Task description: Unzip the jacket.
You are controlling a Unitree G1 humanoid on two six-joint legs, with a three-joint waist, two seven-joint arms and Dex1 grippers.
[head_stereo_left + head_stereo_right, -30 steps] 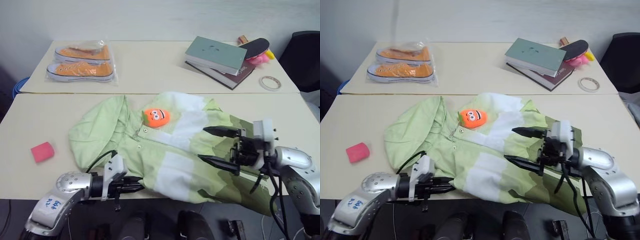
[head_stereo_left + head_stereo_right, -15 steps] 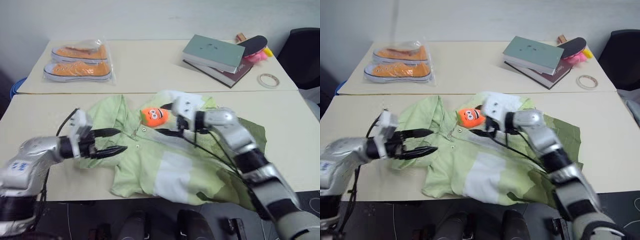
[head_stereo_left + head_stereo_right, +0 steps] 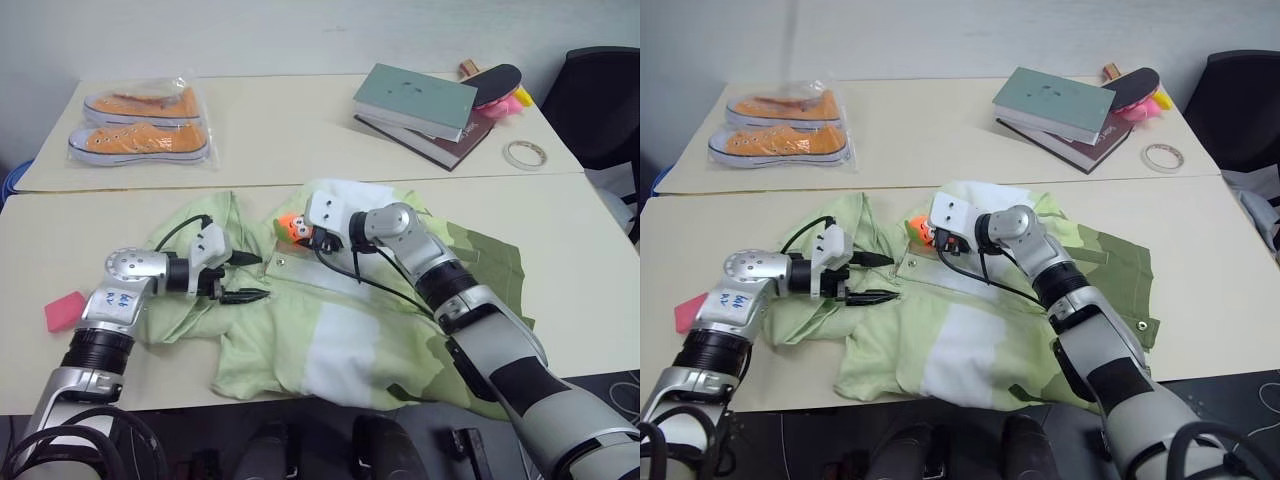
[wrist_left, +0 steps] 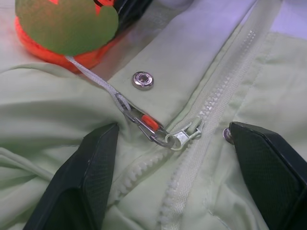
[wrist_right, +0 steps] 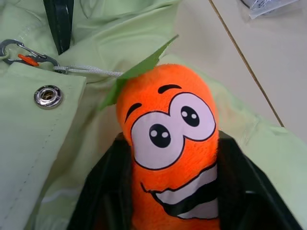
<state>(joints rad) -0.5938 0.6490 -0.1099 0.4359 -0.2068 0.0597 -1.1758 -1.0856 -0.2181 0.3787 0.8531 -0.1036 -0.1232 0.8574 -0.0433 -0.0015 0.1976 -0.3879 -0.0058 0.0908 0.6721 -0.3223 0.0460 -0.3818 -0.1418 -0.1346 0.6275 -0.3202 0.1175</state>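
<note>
Right gripper (image 5: 168, 191) clamps the orange carrot toy (image 5: 168, 143), probably because its cord clips to the zipper pull (image 4: 180, 138). Left gripper (image 4: 182, 158) straddles that pull, jaws spread, on the jacket (image 3: 340, 320) lying across the table (image 3: 560, 230).

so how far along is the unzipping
Nothing is unzipped yet: the jacket lies flat with its zipper pull at the top of the closed teeth. In hand: the right gripper has its fingers around the orange carrot toy that is corded and clipped to the pull, and the left gripper stands open astride the zipper. Left: drawing the pull down.
</note>
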